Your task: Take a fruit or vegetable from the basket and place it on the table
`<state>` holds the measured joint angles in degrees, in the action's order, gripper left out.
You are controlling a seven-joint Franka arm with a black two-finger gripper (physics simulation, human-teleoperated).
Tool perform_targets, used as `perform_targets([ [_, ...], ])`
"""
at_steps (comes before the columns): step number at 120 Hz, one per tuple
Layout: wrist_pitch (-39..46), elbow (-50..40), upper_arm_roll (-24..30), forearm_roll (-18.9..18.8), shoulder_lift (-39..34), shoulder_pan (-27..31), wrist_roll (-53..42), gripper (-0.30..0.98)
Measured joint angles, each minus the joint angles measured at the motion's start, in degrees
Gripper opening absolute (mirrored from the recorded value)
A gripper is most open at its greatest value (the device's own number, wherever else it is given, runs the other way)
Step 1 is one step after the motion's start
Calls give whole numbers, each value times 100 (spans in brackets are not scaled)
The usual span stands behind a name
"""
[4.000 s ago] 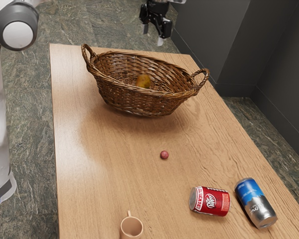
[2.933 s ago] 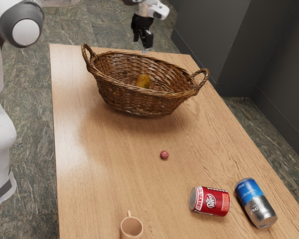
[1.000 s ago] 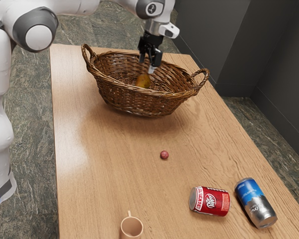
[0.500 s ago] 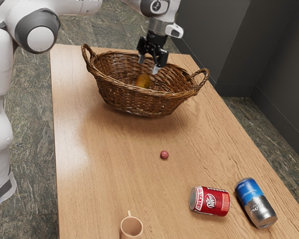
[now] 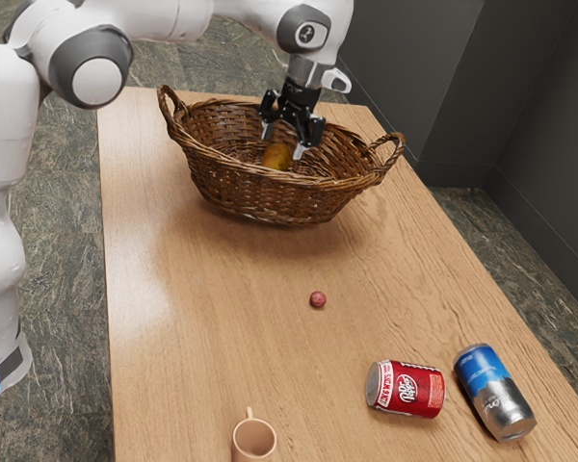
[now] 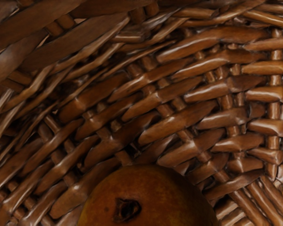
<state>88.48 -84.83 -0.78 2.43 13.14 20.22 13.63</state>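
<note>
Gripper [image 5: 283, 142], fingers spread and pinching nothing, directed down into the wicker basket [image 5: 260, 200] at the upper centre of the exterior view. Its steep pose presumably avoids the woven sides; the wide gap would admit the yellow-brown fruit [image 5: 276, 158], which lies inside, just beneath the hand. Contact with either finger cannot be told.

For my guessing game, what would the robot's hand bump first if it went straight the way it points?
Probably the yellowish-brown fruit in the basket. The open hand points down toward it, though its fingers might slip past the sides. The gap is hard to judge.
</note>
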Motion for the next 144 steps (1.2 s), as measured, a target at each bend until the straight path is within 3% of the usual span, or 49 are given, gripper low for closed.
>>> perform_targets([
  [71, 33, -54, -51, 15, 204, -10, 480, 66],
  [96, 7, -51, -53, 87, 193, -2, 558, 45],
  [128, -710, 567, 17, 107, 82, -29, 626, 35],
  [144, -1267, 932, 335, 104, -320, -215, 650, 33],
])
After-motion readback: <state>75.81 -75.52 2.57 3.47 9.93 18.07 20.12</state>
